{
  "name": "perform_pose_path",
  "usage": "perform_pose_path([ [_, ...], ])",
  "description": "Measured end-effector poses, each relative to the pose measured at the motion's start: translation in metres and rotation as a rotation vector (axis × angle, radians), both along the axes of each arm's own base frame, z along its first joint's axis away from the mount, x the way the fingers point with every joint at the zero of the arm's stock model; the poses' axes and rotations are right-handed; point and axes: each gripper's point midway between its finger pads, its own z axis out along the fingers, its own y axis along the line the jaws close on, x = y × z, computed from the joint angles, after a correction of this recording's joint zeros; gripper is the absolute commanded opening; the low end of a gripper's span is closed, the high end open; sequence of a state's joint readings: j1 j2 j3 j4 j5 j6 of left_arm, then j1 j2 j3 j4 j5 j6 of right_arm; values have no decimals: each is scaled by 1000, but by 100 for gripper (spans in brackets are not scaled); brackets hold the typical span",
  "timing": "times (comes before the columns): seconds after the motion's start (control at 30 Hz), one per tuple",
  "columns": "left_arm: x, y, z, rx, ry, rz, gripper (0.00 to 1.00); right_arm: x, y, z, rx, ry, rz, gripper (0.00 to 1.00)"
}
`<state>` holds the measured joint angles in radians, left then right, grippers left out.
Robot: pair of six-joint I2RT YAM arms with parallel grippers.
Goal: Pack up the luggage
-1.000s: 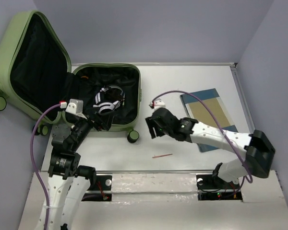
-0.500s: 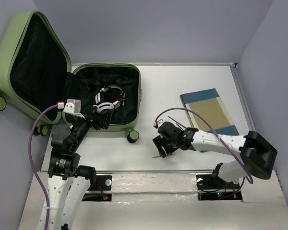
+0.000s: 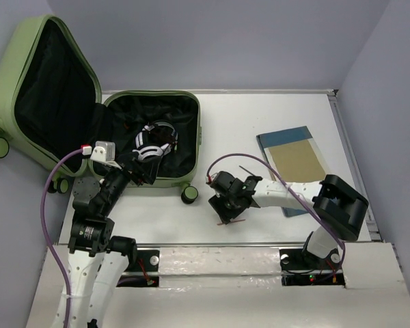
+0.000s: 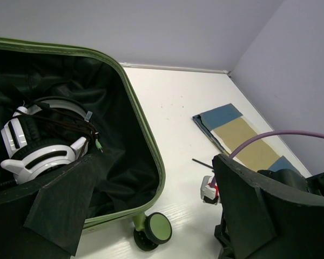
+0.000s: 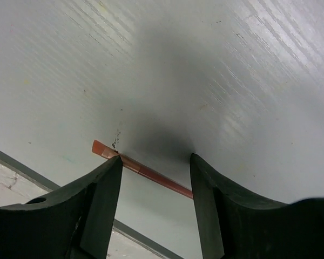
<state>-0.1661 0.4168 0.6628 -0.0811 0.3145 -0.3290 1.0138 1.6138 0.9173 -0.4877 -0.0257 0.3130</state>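
The luggage (image 3: 197,137), a sage-green suitcase, lies open at the left with its lid propped up; its rim also shows in the left wrist view (image 4: 146,140). White-and-black headphones (image 3: 152,142) lie on its black lining (image 4: 38,145). A thin reddish-brown stick (image 5: 151,174) lies on the table near the front edge. My right gripper (image 3: 227,210) is open and pointed down over it (image 5: 155,162), the stick running across the gap from one finger toward the other. My left gripper (image 3: 142,172) is open and empty at the suitcase's near rim (image 4: 156,178).
A blue-and-tan book (image 3: 295,160) lies flat at the right, also seen from the left wrist (image 4: 237,135). A caster wheel (image 3: 189,195) sticks out of the suitcase's near corner. The table's front edge runs just below the stick.
My right gripper has swung from mid-table down and toward the front edge, ending over the stick. The left arm has barely moved.
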Motion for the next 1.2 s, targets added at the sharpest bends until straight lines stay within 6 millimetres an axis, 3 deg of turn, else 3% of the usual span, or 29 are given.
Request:
perform_pose_path([
  [0.4,0,0,0,0,0,-3,99,0,0,0,-51,-3,-56,66],
  [0.57,0,-1,0,0,0,-4,99,6,-12,4,-90,-42,-119,70],
  [0.87,-1,-1,0,1,0,-6,99,7,-9,46,20,-98,-109,78],
  [1.2,-1,-1,0,2,-1,-8,99,-14,-28,13,-185,15,22,81],
])
